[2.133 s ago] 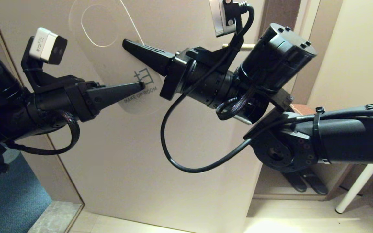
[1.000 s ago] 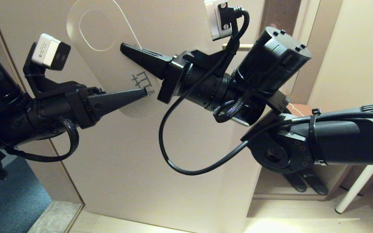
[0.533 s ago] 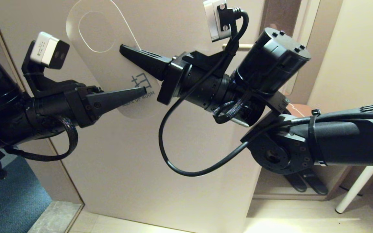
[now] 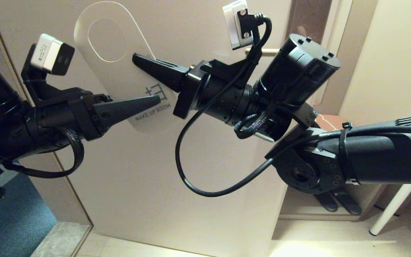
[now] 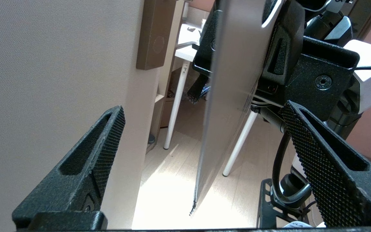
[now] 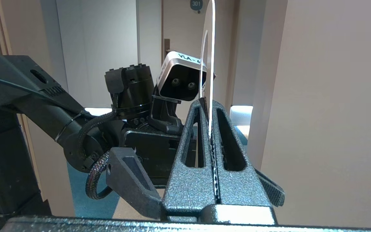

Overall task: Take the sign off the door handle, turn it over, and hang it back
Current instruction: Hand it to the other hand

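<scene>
One sign (image 4: 120, 67), white face showing MAKE UP ROOM, oval hole uppermost; right tool (image 4: 137, 60) clenched on its edge, left tool (image 5: 201, 138) released.

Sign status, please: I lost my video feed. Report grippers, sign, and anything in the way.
Right gripper shut on sign, MAKE UP ROOM face out. Left gripper open, straddling the sign's lower end. Door handle bare, partly behind right wrist.
</scene>
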Robot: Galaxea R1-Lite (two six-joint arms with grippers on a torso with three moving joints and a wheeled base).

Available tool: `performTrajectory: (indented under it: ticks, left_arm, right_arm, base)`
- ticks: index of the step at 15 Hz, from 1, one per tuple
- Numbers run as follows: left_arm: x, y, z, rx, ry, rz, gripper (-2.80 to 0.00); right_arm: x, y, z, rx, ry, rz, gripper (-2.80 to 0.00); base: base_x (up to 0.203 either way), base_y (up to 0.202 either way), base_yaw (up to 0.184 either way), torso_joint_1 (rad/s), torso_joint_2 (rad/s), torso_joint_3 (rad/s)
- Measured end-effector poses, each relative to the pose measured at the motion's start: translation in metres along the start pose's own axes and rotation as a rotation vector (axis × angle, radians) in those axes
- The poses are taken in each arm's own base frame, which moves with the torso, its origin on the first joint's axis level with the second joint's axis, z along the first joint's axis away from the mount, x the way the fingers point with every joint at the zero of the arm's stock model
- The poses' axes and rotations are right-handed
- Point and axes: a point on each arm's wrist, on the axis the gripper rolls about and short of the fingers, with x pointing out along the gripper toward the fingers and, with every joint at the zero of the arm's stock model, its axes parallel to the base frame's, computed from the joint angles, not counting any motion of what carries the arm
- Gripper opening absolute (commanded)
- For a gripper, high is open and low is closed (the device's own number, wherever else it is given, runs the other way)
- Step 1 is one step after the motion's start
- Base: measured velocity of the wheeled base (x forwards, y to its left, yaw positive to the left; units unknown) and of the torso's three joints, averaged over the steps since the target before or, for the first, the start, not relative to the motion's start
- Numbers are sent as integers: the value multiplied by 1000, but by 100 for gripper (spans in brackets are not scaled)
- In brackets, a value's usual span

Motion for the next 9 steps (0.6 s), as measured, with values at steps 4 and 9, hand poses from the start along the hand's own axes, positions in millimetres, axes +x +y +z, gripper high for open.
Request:
performTrajectory:
  ticks: [4, 9]
  left_arm:
    - [0, 0, 0, 0, 0, 1, -280]
    - [0, 1, 0, -1, 0, 2, -280]
  right_arm:
    - [0, 0, 0, -1, 1, -1, -280]
    - [0, 0, 0, -1, 1, 0, -280]
  base:
    - [0, 0, 0, 0, 0, 0]
    - [0, 0, 0, 0, 0, 0]
